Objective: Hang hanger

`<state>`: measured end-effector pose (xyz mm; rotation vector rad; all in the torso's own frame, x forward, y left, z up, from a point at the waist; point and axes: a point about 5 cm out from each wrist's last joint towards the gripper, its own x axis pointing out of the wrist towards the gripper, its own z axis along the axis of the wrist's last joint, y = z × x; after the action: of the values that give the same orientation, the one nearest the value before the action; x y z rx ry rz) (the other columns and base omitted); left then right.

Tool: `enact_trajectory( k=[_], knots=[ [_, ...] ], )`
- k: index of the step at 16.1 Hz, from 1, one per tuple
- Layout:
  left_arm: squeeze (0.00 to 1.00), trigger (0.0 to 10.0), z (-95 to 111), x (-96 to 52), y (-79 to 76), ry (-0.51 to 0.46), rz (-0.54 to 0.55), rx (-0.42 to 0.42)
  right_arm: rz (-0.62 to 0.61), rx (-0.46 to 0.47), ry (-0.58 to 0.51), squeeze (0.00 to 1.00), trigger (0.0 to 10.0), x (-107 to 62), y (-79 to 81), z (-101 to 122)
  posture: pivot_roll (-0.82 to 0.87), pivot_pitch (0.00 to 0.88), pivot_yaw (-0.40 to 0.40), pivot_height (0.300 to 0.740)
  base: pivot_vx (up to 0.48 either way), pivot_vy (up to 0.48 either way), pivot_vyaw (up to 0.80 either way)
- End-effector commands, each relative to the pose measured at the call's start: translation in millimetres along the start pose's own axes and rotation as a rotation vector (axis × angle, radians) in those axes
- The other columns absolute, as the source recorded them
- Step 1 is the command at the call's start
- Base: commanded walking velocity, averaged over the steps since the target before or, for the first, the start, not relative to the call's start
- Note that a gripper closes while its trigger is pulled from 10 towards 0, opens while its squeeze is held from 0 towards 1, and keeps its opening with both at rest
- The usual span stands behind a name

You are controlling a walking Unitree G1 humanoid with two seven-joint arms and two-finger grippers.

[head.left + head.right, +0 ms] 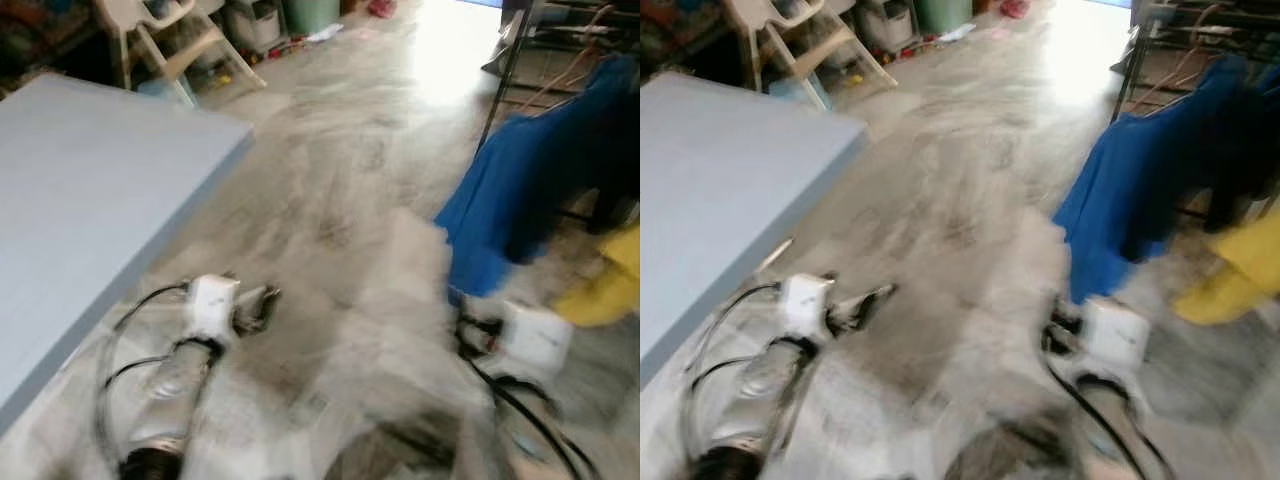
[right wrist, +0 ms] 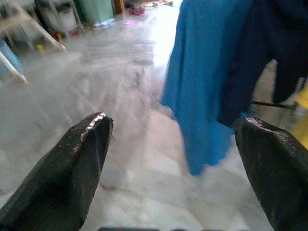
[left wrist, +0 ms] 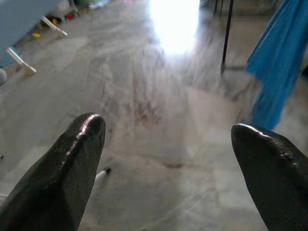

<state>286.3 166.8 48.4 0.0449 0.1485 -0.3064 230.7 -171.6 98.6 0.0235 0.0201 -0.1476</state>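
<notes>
- The blue cloth (image 1: 500, 210) hangs on a dark rack (image 1: 505, 70) at the right; its hanger is too blurry to make out
- Left gripper (image 3: 166, 144) and right gripper (image 2: 173, 144) are wide open, holding nothing, low over the grey floor (image 1: 340, 150)
- A blue table (image 1: 90, 190) stands left

Left arm (image 1: 175, 385) silver, reaching forward and low, black cable looped beside it; left gripper (image 3: 168, 163) with fingers spread wide, nothing between them; right arm (image 1: 1095, 400) likewise forward and low, white wrist housing visible, blurred; right gripper (image 2: 175, 168) with black fingers wide apart, nothing held.
</notes>
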Motion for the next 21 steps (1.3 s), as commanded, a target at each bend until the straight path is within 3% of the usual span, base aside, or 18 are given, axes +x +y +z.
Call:
enact_trajectory(
  k=[1,9,15,17,21],
  knots=[
    [0.0,10.0,6.4,5.3,-8.1,-0.032,-0.025,-0.004,-0.04,-0.021,0.019,0.0,10.0,-4.5,-13.5,-2.5,-0.26,0.125,0.128,0.74,0.394,0.274,0.0],
    [0.0,10.0,3.3,7.7,-12.9,-0.037,-0.008,-0.015,0.009,-0.06,0.015,0.0,10.0,1.4,-10.2,0.8,-0.25,0.142,0.088,0.74,0.382,0.29,0.0],
    [0.0,10.0,-2.8,5.8,-2.9,-0.033,0.163,-0.016,0.159,-0.127,0.066,0.0,10.0,14.0,0.2,2.0,-0.21,0.148,-0.054,0.74,0.096,0.049,0.0],
    [0.0,10.0,-11.0,-0.4,-4.0,-0.009,0.179,-0.026,0.207,-0.136,0.076,0.0,10.0,18.0,8.3,-2.0,-0.19,0.152,-0.039,0.74,0.0,0.0,0.0],
    [0.0,10.0,-17.4,-6.4,-5.3,0.016,0.187,-0.015,0.186,-0.082,0.091,0.0,10.0,18.8,15.7,-10.4,-0.16,0.146,0.007,0.74,0.0,0.0,0.0]
  ],
)
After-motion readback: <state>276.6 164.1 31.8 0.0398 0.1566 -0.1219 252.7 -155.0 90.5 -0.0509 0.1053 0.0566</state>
